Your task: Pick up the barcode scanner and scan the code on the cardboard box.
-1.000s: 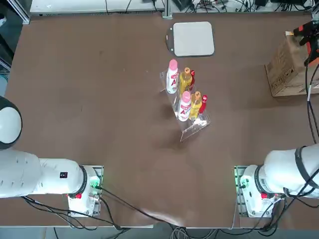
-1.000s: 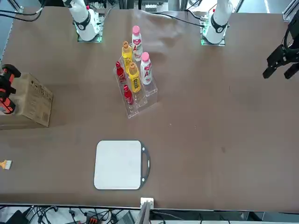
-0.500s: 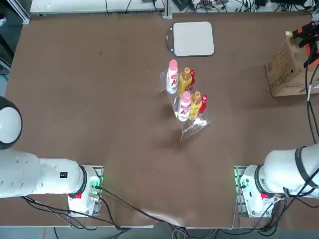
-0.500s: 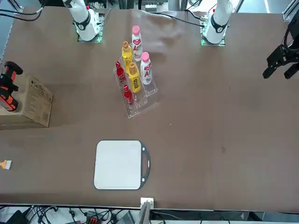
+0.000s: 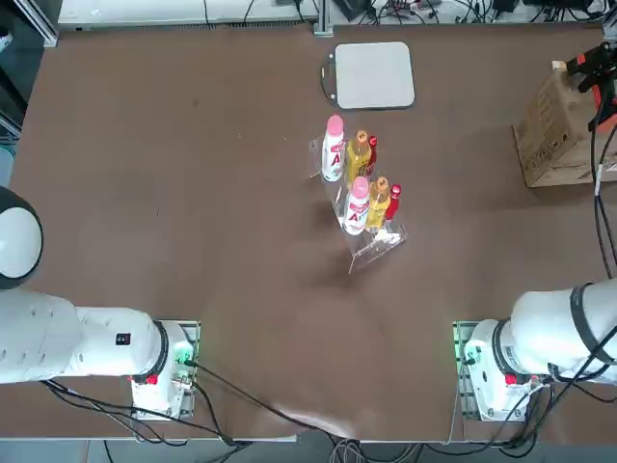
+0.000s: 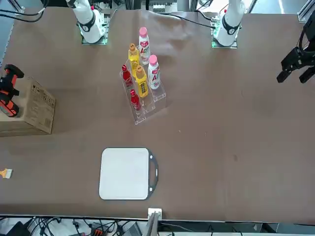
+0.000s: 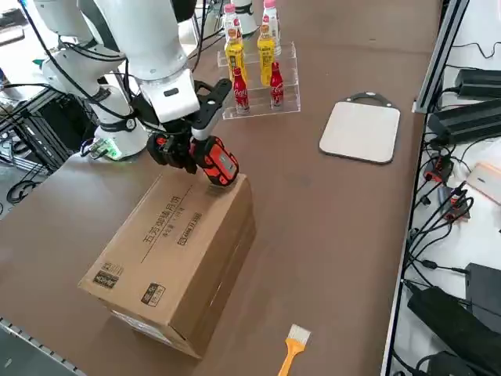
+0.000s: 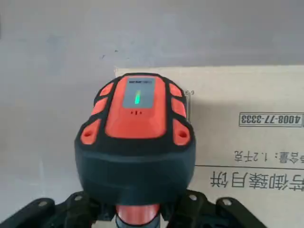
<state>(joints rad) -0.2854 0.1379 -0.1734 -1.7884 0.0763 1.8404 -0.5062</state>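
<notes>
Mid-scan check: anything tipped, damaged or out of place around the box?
Nothing stands out. The brown cardboard box sits flat and intact. The right hand holds the black-and-orange barcode scanner over its top edge, green light lit. A small orange-handled brush lies loose on the table nearby.

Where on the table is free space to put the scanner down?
Right gripper holds the barcode scanner over the cardboard box. Bare table spreads between bottle rack and parked left arm, and between rack and box. Open around the rack and white board.
</notes>
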